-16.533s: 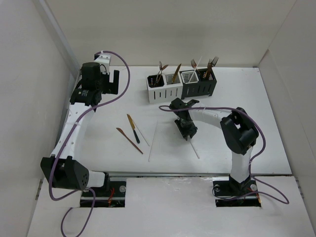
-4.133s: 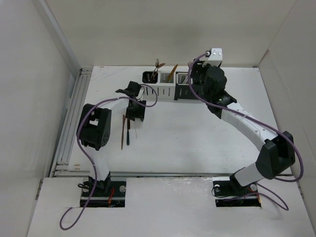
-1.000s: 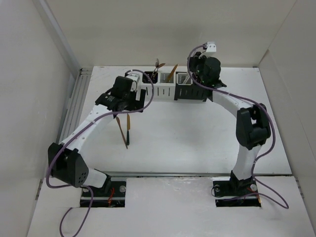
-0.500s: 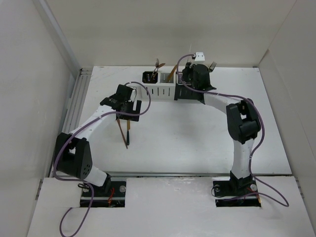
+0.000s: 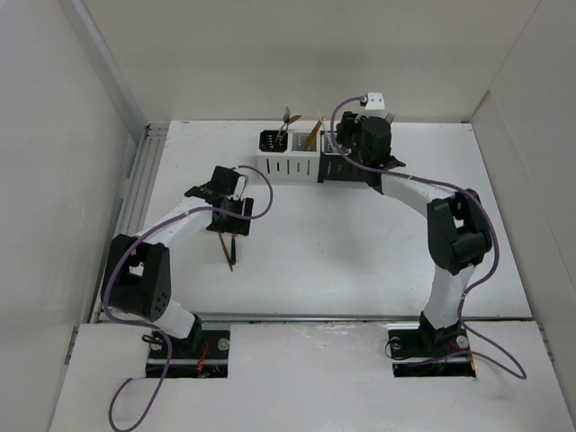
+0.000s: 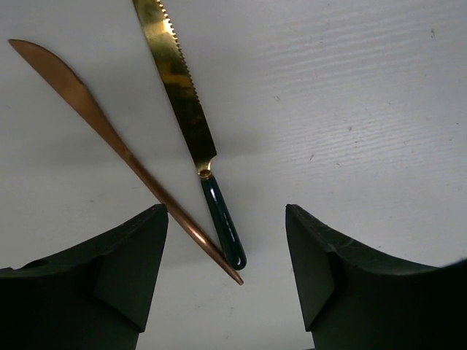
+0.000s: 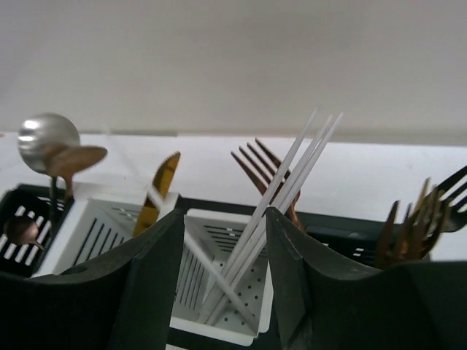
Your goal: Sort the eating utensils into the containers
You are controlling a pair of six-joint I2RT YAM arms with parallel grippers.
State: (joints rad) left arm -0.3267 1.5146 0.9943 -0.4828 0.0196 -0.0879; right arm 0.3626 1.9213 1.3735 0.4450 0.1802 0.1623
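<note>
Hovering low over the table (image 6: 365,109), the left gripper (image 6: 225,233) has its fingers (image 6: 124,270) partway apart and holds nothing. Two knives lie flat below it. The gold knife (image 6: 182,95) has its dark handle (image 6: 222,230) in the middle of the gap. The copper knife (image 6: 102,120) passes just beside one finger, and its end all but meets that handle.

That closeness is the main hazard. A squeeze here would likely catch both handles. It could also shove the copper one against the gold one so that neither seats squarely. A thin handle pinched near its very end may pivot and droop, or slip out on the lift. Fingers pressed too hard onto the table could skid and flick the knives away.

The right gripper (image 7: 224,226) is up at the containers with its jaws apart. The chopsticks (image 7: 292,171) pass through the gap and stand in the white compartment (image 7: 226,216) directly beneath. They look loose, not pinched. They lean steeply and poke above the fingers. Pulling away sideways rather than straight up could drag them out, or tip them onto the copper forks (image 7: 255,164) just behind. A bump might also shift the light containers.
</note>
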